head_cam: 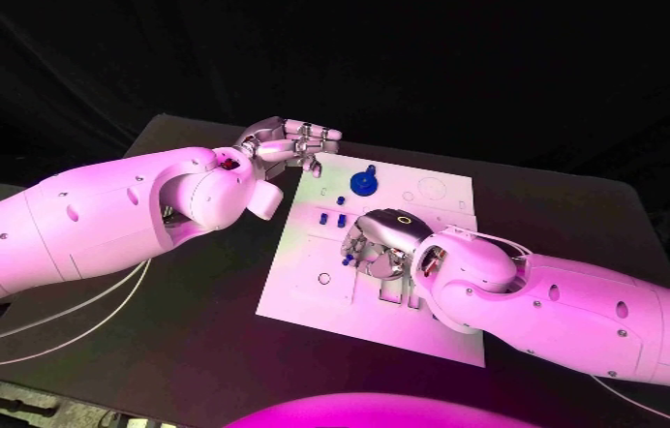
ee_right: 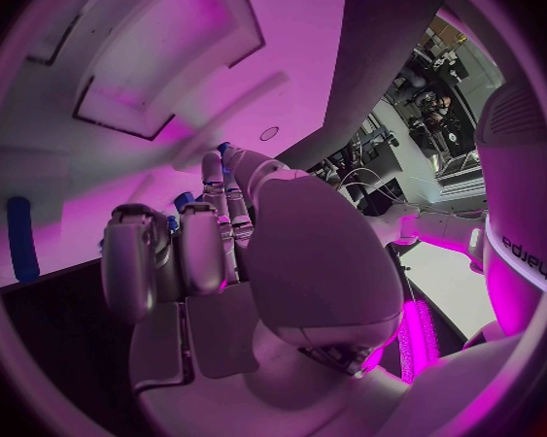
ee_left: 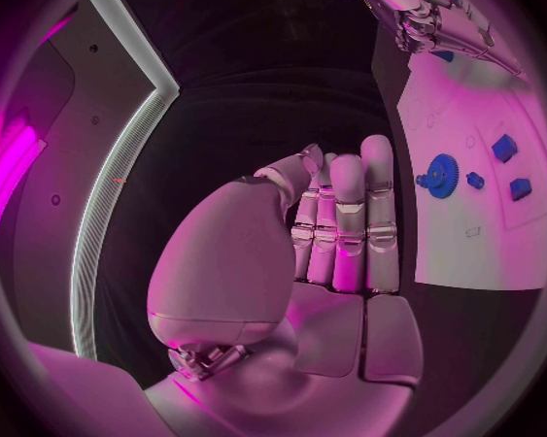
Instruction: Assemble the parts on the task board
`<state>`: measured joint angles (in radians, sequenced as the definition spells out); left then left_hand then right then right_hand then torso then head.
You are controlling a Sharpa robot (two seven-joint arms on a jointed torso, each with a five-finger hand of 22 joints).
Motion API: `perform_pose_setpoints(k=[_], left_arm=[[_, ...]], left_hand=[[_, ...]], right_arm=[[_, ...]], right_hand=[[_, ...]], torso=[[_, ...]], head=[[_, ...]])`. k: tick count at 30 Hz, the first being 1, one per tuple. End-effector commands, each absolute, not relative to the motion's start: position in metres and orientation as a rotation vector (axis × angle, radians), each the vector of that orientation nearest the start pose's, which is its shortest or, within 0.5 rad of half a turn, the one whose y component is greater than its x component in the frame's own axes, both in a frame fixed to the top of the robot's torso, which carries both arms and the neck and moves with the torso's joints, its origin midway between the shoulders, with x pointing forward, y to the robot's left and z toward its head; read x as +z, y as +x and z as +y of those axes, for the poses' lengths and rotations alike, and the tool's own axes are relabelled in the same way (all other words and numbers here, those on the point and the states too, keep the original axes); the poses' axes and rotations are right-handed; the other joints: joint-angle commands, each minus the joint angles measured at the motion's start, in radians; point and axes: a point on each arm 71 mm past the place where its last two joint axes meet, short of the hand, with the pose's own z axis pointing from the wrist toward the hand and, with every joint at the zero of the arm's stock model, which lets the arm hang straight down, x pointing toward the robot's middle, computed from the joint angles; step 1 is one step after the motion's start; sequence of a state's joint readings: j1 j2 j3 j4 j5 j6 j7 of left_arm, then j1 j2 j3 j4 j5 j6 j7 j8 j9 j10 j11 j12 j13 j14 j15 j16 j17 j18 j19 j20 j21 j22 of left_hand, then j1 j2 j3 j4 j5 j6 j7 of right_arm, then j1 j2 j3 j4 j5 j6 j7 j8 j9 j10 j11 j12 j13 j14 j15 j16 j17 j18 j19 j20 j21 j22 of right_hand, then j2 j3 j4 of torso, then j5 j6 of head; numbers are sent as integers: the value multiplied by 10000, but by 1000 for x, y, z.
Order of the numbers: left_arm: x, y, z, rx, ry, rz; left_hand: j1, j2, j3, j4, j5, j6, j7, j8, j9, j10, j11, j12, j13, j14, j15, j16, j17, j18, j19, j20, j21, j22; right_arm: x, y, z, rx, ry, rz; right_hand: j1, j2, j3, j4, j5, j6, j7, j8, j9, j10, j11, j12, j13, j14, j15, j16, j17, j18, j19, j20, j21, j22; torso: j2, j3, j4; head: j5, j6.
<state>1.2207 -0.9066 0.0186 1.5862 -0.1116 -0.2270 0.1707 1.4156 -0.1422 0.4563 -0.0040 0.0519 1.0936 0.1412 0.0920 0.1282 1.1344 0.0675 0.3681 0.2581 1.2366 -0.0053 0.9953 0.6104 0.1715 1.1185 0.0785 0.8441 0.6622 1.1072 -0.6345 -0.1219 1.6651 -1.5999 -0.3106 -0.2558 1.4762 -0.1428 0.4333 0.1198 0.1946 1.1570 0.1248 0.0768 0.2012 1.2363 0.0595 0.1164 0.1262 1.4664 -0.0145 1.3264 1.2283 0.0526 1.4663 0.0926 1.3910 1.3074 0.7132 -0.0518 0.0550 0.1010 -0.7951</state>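
Head view: right hand (head_cam: pixel 380 244) curled over task board (head_cam: pixel 433 326) centre; grip unclear.

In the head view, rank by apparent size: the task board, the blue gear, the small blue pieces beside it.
1. task board
2. blue gear
3. small blue pieces, which look alike in size, so unranked among themselves.

A black desk (head_cam: pixel 182 351) carries the white task board (head_cam: pixel 315 288), which lies flat near its middle, slightly askew.

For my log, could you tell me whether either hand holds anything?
The left hand holds nothing. The right hand is above the board; whether it holds a part cannot be told.
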Motion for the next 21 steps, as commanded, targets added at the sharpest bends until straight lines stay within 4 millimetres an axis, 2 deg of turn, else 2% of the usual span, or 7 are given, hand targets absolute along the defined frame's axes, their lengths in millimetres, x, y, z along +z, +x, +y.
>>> perform_pose_setpoints(k=[1,10,12,16,21], left_arm=[[-154,484,212,-15308,-10480,16263],[-154,484,212,-15269,-10485,16289],[-154,484,212,-15262,-10482,16291],[-154,484,212,-15252,-10480,16305],[-154,484,213,-15198,-10516,16361]], left_hand=[[25,60,-30,-44,-8,-13,30,-20,-14,-50,-10,46,17,-79,-22,-29,-10,130,73,30,-36,-15],[10,72,-45,-41,-7,-16,29,-20,-18,-68,-9,60,21,-82,-19,-31,-19,129,79,34,-51,-25],[10,72,-45,-41,-7,-16,29,-20,-18,-68,-9,60,21,-82,-19,-31,-19,129,79,34,-51,-25],[10,72,-45,-41,-7,-16,29,-20,-18,-68,-9,60,21,-82,-19,-31,-19,129,79,34,-51,-25],[9,96,-42,-38,-6,-14,29,-18,-20,-77,-10,69,24,-85,-19,-35,-30,130,82,35,-59,-31]], right_arm=[[-236,404,-62,8118,-3998,17726],[-239,403,-60,8072,-4130,17931],[-239,404,-59,8074,-4125,17930],[-240,405,-59,8065,-4076,17895],[-239,406,-61,8068,-3891,17723]], right_hand=[[-86,24,-20,-57,53,34,37,35,11,6,17,-51,1,398,-36,31,-2,-120,204,-61,-3,1852],[-270,-22,-56,-68,40,-36,57,-18,2,-37,43,-132,-7,393,-13,23,-24,-109,179,-44,-58,1837],[-409,-77,-82,-39,70,-224,129,-114,-44,-198,102,-244,-41,383,36,1,-58,-88,129,-20,-164,1797],[-765,-268,-161,20,87,-917,408,-167,-238,-974,380,-543,-213,287,269,-221,-360,36,-172,136,-805,1538],[-931,-364,-338,-44,-15,-1262,509,-149,-386,-1538,528,-495,-335,164,376,-526,-760,185,-503,273,-1524,1240]], torso=[[-3,4,-2],[-5,1,-7],[-5,3,-10],[-5,8,-5],[-14,-1,2]], head=[[8,-13],[-16,-16],[-39,4],[-42,13],[-47,17]])
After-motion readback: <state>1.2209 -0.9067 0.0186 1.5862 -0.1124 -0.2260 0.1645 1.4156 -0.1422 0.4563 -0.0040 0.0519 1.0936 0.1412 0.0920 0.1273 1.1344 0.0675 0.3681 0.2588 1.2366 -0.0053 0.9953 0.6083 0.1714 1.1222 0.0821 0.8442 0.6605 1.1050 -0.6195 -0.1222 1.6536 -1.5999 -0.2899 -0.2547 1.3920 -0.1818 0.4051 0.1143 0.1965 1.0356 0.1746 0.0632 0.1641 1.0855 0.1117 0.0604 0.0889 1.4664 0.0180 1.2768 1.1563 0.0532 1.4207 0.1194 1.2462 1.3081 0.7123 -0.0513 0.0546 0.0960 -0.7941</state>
